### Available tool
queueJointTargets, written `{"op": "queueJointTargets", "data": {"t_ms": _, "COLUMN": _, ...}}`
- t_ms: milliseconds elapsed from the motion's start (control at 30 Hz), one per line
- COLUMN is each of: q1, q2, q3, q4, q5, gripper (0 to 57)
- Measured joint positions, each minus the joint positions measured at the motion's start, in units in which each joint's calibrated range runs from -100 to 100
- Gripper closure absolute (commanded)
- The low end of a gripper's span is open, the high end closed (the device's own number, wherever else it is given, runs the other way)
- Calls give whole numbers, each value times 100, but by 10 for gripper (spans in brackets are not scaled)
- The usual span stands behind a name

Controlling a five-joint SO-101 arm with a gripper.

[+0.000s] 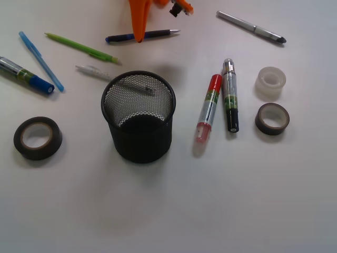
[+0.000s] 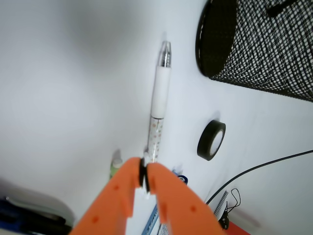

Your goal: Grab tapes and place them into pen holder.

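Observation:
A black mesh pen holder point(image 1: 138, 116) stands mid-table, with nothing inside. Three tape rolls lie on the table: a black one point(image 1: 37, 138) at the left, a smaller black one point(image 1: 272, 118) at the right, and a clear whitish one point(image 1: 270, 81) just behind it. My orange gripper point(image 1: 139, 36) is at the far edge, behind the holder, above a dark blue pen point(image 1: 142, 36). In the wrist view the gripper point(image 2: 143, 171) is shut with nothing between the jaws. That view also shows the holder point(image 2: 264, 44) and one black tape roll point(image 2: 211, 140).
Pens lie around the holder: green point(image 1: 81, 48), light blue point(image 1: 41, 60), a blue marker point(image 1: 26, 75), a white pen point(image 1: 95, 71), a red marker point(image 1: 208, 108), a black marker point(image 1: 229, 95) and a silver pen point(image 1: 251, 27). A black cable point(image 2: 259, 169) shows in the wrist view.

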State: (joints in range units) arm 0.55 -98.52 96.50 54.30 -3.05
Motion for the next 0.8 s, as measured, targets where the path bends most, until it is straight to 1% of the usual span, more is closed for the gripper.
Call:
{"op": "queueJointTargets", "data": {"t_ms": 67, "q1": -30, "q2": 0, "q3": 81, "q4": -78, "q5": 29, "gripper": 0}}
{"op": "queueJointTargets", "data": {"t_ms": 167, "q1": -111, "q2": 9, "q3": 135, "q4": -855, "q5": 381, "gripper": 0}}
{"op": "queueJointTargets", "data": {"t_ms": 400, "q1": -67, "q2": 9, "q3": 135, "q4": -1019, "q5": 444, "gripper": 1}}
{"op": "queueJointTargets", "data": {"t_ms": 600, "q1": -518, "q2": 9, "q3": 54, "q4": -1019, "q5": 474, "gripper": 1}}
{"op": "queueJointTargets", "data": {"t_ms": 667, "q1": -710, "q2": 17, "q3": -279, "q4": -898, "q5": 474, "gripper": 1}}
{"op": "queueJointTargets", "data": {"t_ms": 700, "q1": -844, "q2": 9, "q3": -907, "q4": -674, "q5": 474, "gripper": 1}}
{"op": "queueJointTargets", "data": {"t_ms": 800, "q1": -888, "q2": 340, "q3": -1977, "q4": -233, "q5": 523, "gripper": 1}}
